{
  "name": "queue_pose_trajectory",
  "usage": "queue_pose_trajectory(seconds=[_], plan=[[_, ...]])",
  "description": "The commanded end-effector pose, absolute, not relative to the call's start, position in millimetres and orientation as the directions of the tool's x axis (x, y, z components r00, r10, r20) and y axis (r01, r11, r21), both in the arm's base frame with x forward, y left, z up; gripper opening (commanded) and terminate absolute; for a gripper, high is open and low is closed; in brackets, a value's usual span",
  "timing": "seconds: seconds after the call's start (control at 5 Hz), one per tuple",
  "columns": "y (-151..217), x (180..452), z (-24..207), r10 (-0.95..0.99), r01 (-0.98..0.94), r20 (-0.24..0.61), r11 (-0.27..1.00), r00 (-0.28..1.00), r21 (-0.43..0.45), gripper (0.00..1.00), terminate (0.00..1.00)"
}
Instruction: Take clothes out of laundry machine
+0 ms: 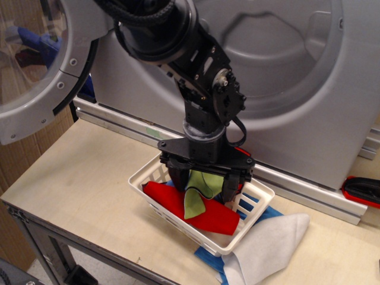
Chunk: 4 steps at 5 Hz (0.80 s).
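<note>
Currently my claw (205, 181) hangs low over the white basket (155, 172), fingers spread wide apart, one dark finger (179, 176) on the left and the other on the right. Nothing is pinched between them. The clothes (195, 199), a small olive-lime scrap, lie draped in the gap below the claw, resting on the red cloth (208, 217) inside the basket; whether the upper edge of the scrap touches a finger, I cannot tell.

A sliver of blue cloth (171, 184) shows at the basket's back left, mostly hidden by my arm. The basket sits on the wooden surface (77, 178), just in front of the laundry machine (297, 89). The machine's round door (35, 71) stands swung open at far left, clear window facing the camera. A pale grey cloth (267, 243) lies on the surface touching the basket's right corner, with blue fabric (205, 258) peeking out beneath it. A red-and-black object (362, 190) sits at the right edge.
</note>
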State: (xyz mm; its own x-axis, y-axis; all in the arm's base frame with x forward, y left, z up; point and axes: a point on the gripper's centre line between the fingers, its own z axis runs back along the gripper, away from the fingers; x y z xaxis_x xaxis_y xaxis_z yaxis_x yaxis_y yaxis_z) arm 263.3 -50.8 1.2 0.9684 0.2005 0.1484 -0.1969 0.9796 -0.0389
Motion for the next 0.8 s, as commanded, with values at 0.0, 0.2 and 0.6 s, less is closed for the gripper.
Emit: queue_pose_trajectory(seconds=[0.0,0.2,0.6], plan=[[-48.4,256.2,69.7,0.248,-0.263,0.307,0.965,0.919,0.006,1.00,0.00],[-48.4,256.2,69.7,0.248,-0.263,0.307,0.965,0.919,0.006,1.00,0.00],[-48.4,256.2,69.7,0.248,-0.263,0.307,0.965,0.919,0.006,1.00,1.00]])
